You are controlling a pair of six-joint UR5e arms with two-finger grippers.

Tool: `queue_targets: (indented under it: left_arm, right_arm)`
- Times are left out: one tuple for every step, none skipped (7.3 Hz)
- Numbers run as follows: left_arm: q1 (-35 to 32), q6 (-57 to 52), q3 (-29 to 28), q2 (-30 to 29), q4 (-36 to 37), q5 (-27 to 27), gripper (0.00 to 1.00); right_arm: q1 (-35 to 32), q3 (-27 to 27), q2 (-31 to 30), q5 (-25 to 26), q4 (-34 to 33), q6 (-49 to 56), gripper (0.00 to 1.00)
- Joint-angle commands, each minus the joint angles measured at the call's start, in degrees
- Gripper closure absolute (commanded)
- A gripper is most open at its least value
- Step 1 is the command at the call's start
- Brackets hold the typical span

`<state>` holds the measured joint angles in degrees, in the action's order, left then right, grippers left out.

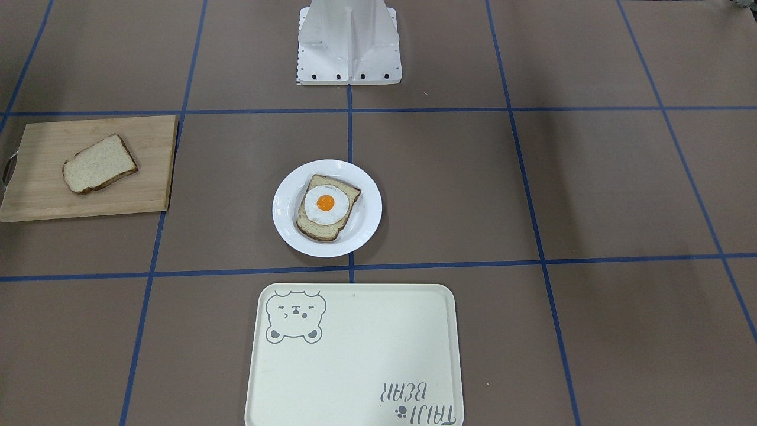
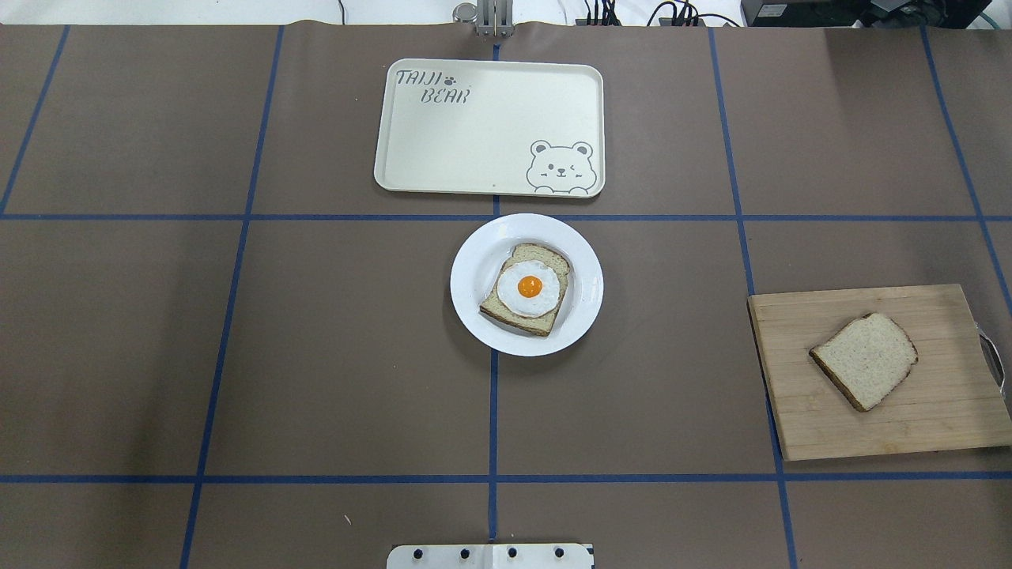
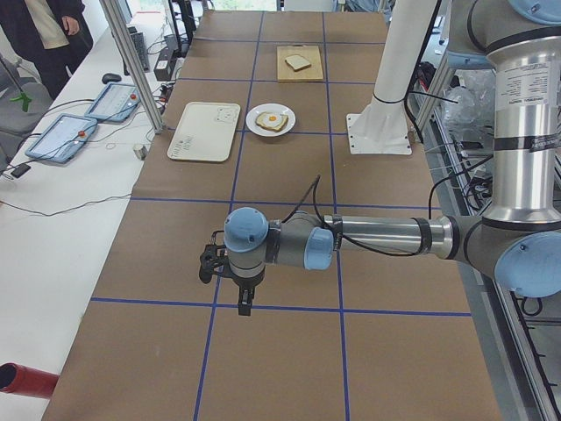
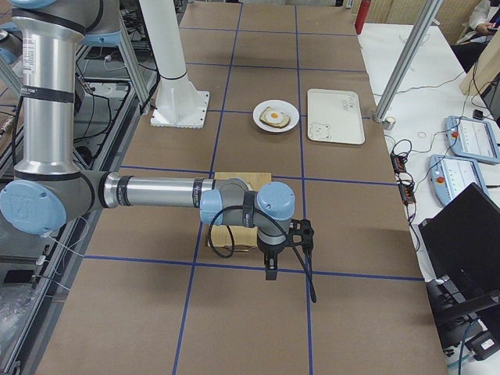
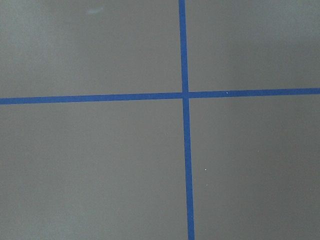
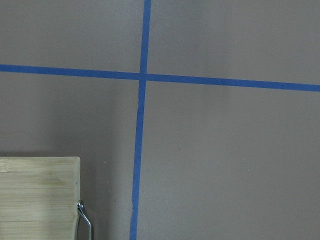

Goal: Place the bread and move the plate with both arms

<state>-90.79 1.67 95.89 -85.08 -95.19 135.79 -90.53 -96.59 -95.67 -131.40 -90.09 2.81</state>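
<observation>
I see the bread [image 2: 864, 360] lying flat on a wooden board [image 2: 933, 427]. In the overhead view it is at about three o'clock from the plate [image 2: 474, 308] and well apart from it. The plate sits mid-surface [image 2: 316, 356] and carries an egg-topped slice [image 2: 528, 288]. A bear tray [image 2: 474, 150] lies just beside it at twelve o'clock. The left tool [image 3: 210, 261] and right tool [image 4: 303, 233] show only in the side views, so I cannot tell whether either is spread or pressed together.

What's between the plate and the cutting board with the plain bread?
Just bare table and one blue tape line between plate and board, shown in the overhead view.
</observation>
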Motion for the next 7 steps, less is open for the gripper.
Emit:
queue_targets:
  left_arm:
    - [0.0,-0.1,0.5,0.0,-0.1,0.0,0.02]
    - [0.0,-0.1,1.0,0.0,-0.2,0.0,0.02]
    - [0.0,-0.1,2.4,0.3,-0.2,0.0,0.02]
    - [0.1,0.0,3.0,0.3,-0.3,-0.1,0.02]
    - [0.0,0.2,4.8,0.0,-0.4,0.1,0.02]
    - [-0.2,0.4,6.1,-0.9,-0.8,0.3,0.02]
    - [-0.6,0.2,6.5,-2.7,-1.3,0.3,0.02]
  right_arm:
    - [0.0,0.0,0.0,0.0,0.0,-0.1,0.0]
    - [0.0,-0.3,0.1,0.1,0.0,-0.1,0.0]
    - [0.0,-1.0,0.4,0.2,0.1,0.1,0.0]
    - [0.0,-1.3,0.7,0.2,0.1,0.0,0.0]
    - [0.1,-2.6,1.1,0.2,0.3,-0.3,0.0]
    - [0.1,-3.9,2.1,-0.1,4.9,-0.6,0.0]
    - [0.1,-2.9,2.2,-0.3,13.4,-0.8,0.0]
